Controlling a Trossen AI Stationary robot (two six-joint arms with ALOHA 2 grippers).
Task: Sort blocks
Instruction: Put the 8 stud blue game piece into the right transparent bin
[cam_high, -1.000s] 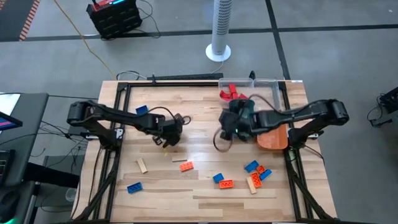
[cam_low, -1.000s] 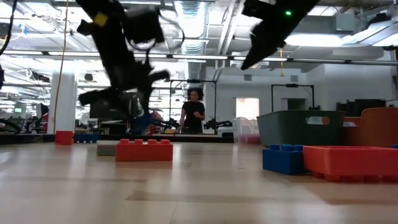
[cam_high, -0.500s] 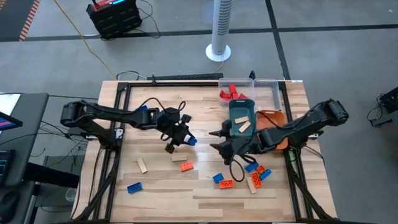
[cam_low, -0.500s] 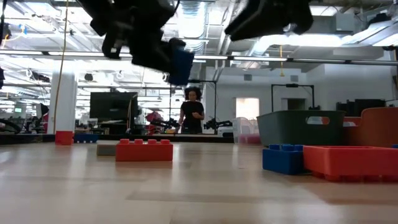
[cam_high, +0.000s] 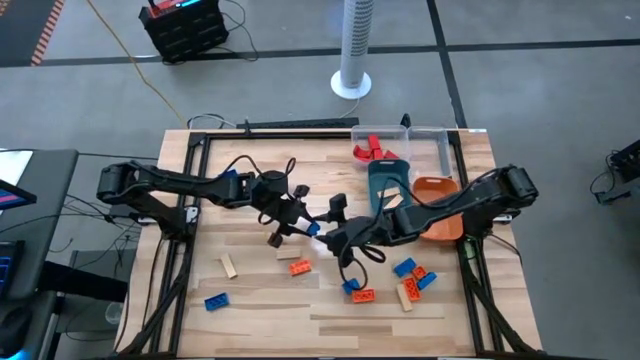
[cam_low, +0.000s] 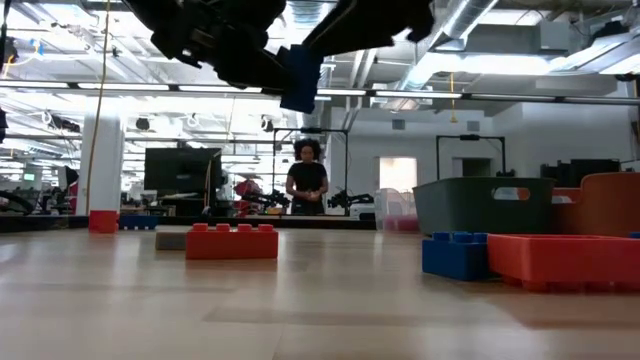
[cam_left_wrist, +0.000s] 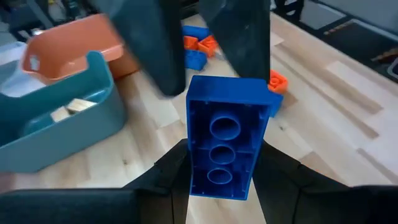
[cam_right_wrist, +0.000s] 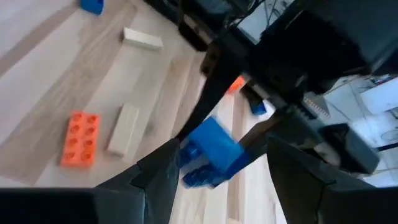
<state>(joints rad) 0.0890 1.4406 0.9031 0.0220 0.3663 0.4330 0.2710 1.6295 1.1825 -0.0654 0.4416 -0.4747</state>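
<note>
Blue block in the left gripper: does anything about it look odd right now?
Yes. The left gripper holds the blue block in mid-air while the right gripper closes in around the same block, fingers open: a handover, not a tray drop.

Two robot arms, three trays — one teal, one orange, one clear — and roughly a dozen visible blocks in blue, orange, red and tan share one desk.

Since a second ago the right end effector has swung left from the teal tray to meet the left end effector, which has lifted a blue block.
</note>
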